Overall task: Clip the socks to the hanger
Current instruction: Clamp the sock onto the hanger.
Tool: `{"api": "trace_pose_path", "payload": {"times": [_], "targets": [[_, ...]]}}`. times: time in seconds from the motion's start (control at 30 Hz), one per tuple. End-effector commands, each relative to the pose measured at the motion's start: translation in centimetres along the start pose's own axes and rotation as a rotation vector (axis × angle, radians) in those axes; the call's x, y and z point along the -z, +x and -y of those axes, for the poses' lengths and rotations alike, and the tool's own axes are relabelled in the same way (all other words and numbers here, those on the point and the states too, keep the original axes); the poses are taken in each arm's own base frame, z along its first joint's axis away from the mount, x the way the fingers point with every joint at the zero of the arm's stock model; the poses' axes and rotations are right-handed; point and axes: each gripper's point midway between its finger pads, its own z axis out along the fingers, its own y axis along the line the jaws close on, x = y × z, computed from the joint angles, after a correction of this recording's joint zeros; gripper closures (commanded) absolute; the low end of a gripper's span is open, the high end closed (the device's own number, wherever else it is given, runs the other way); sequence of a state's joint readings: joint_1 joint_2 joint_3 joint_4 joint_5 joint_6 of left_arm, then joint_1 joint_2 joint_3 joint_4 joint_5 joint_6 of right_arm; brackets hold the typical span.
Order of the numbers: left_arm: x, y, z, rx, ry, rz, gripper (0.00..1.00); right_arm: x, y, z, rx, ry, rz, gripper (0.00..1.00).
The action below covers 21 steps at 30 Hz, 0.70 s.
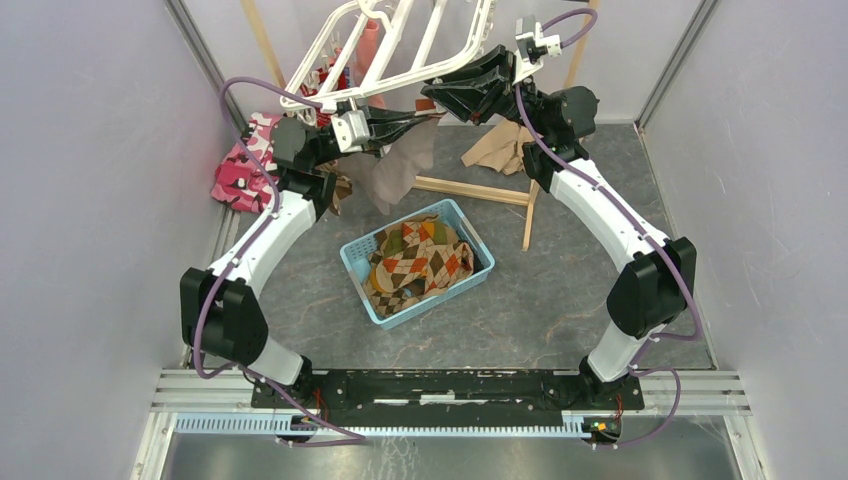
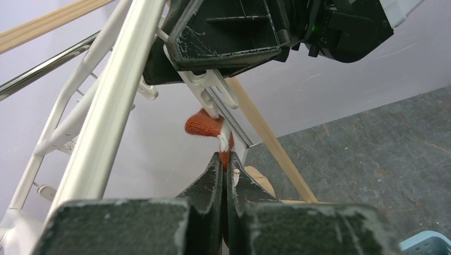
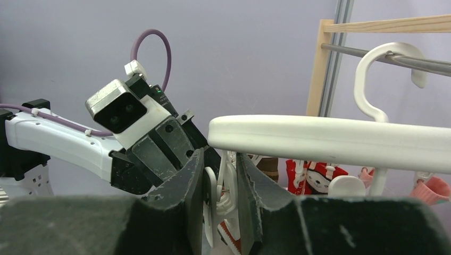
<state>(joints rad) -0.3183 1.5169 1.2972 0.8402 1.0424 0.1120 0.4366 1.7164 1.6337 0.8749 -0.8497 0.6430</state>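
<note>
Sock (image 1: 395, 172): hangs limp from the left fingers (image 2: 213, 183), high up and just under the near edge of the hanger (image 1: 395, 45). These fingers are fully closed and pinch an edge of the fabric. In the left wrist view an orange knit patch shows just above the tips. Clip (image 3: 217, 186) sits directly above the pinch. Right fingers (image 3: 194, 178) stand part open, one on each side of the clip, apparently squeezing it. Can't tell whether the clip's mouth is parted. Handling, judged: the sock is light, soft and has no stiffness, so the edge will fold or slip unless offered taut. Best held close to the edge, so only a short lip goes into the clip. The clip is small, hard plastic and dangling, so expect swing. The hanger hooks over a rail (image 3: 425, 64) and sits tilted, so it likely rocks when pushed. Already clipped on the far side are red socks (image 3: 314, 175) and a pink one (image 3: 431, 188). Not yet hung are the argyle socks (image 1: 420, 260), heaped in the basket (image 1: 356, 280) on the surface (image 1: 560, 290), well below the hanger.
</note>
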Motion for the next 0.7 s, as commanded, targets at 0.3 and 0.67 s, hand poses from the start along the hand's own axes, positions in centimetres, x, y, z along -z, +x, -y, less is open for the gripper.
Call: {"api": "trace_pose_path", "payload": {"times": [0.3,0.67], "targets": [[-0.2,-2.4,0.0,0.064,-0.03,0.08,0.98,0.0,-0.8,-0.8,0.025,-0.032,0.024,0.88],[0.3,-0.3,2.0,-0.02,0.08,-0.039,0.98,0.0,-0.9,-0.7,0.011,-0.032,0.035,0.88]]}}
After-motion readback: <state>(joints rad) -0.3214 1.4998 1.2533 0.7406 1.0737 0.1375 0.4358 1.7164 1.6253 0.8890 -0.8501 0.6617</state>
